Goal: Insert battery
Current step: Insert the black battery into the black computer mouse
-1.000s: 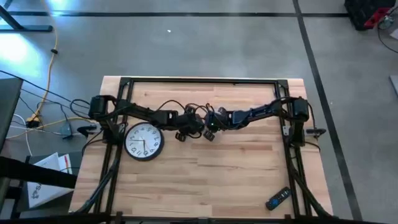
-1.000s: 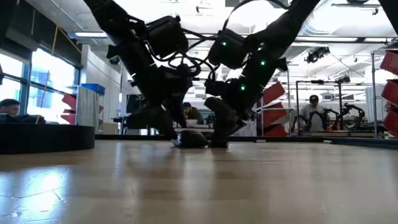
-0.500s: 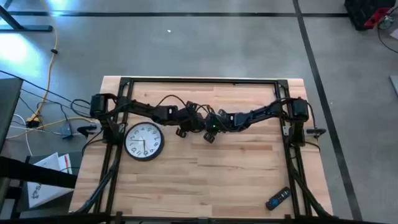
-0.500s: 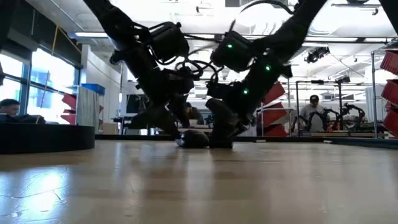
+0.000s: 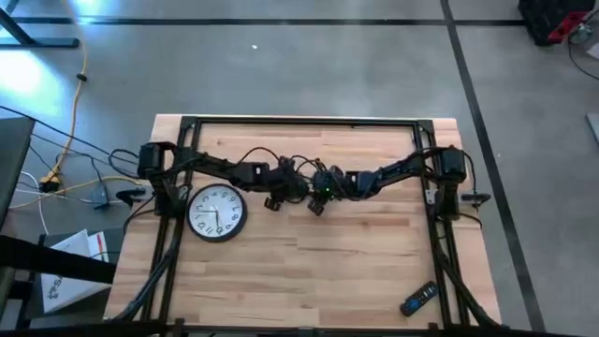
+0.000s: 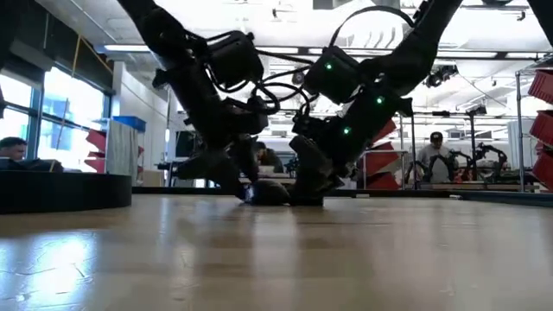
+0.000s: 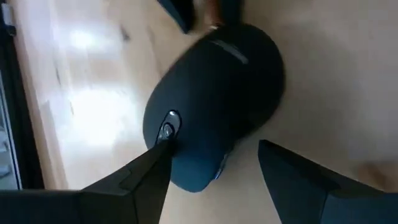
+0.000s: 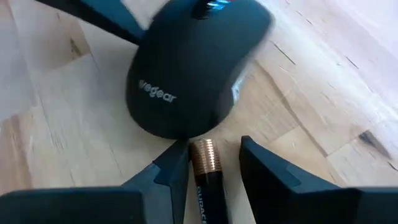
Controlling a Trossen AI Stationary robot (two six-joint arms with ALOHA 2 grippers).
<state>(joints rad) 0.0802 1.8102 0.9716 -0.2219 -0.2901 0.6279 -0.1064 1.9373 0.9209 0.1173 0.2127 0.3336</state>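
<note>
Just beside the clock (image 5: 217, 212), the left gripper (image 7: 211, 168) has spread around the mouse (image 7: 214, 106) while the right gripper (image 8: 208, 163), open around the battery (image 8: 205, 171), has closed in, but insertion doesn't look imminent.

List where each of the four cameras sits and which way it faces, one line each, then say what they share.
High view: overhead, facing straight down on the table, both arms, clock, remote.
Low view: tabletop height, facing level across; both arms drop onto the mouse.
Left wrist view: on the left arm, facing the mouse past the open left pincer.
Right wrist view: right pincer open around a battery at the mouse.
Shared: the mouse.
</note>
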